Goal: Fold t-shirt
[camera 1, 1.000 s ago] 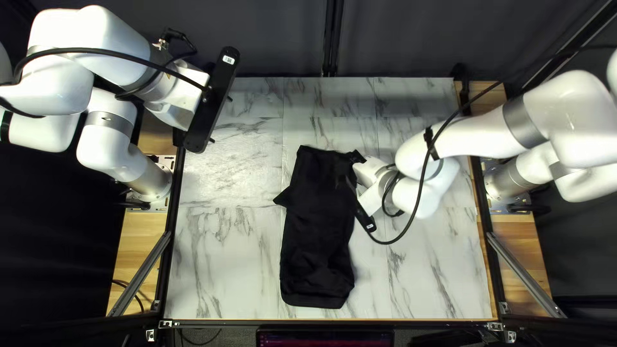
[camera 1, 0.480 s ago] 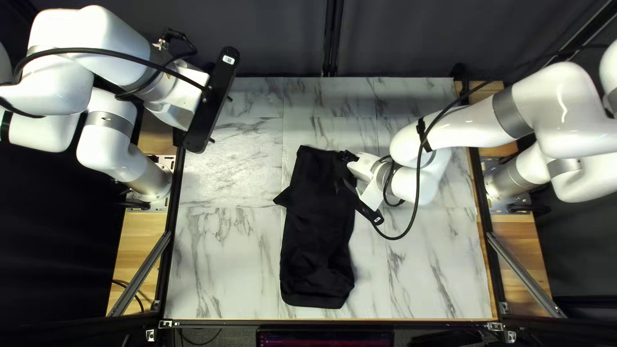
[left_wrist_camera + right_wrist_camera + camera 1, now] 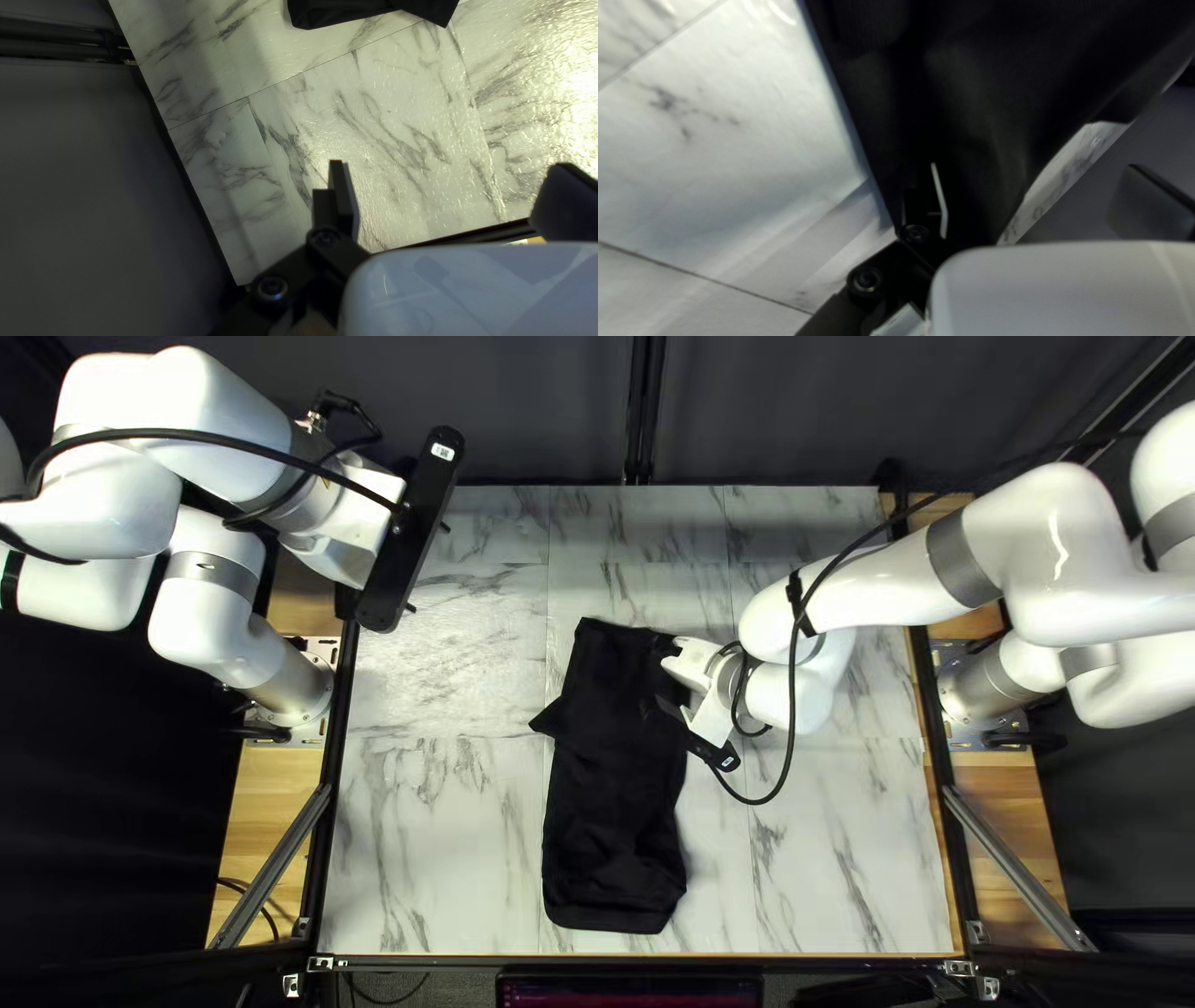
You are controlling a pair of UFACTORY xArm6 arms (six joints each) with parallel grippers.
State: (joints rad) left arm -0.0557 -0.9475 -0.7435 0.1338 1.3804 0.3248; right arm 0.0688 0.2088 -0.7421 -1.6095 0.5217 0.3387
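**Black t-shirt (image 3: 610,803) near the middle of the bench (image 3: 423,846), both grippers spread wide**

Top left view, clock-face directions taken from the t-shirt's centre. The garment lies as a long, narrow form running from 12 to 6 o'clock, with a pointed flap (image 3: 544,721) jutting out between 9 and 10 o'clock. The right gripper (image 3: 718,756) is at its border between 1 and 2 o'clock. The left gripper (image 3: 428,568) is raised well apart from it, toward 11 o'clock. A dark curtain (image 3: 523,411) hangs beyond the bench at 12 o'clock.

Left wrist view: the fingers of the left gripper (image 3: 448,165) stand far apart with no cloth between them; part of the t-shirt shows ahead, separated from them by marbled surface.

Right wrist view: the fingers of the right gripper (image 3: 1038,165) are likewise widely parted. One is seen against the black cloth, near its edge; whether it touches cannot be told. The t-shirt extends ahead of the gripper.
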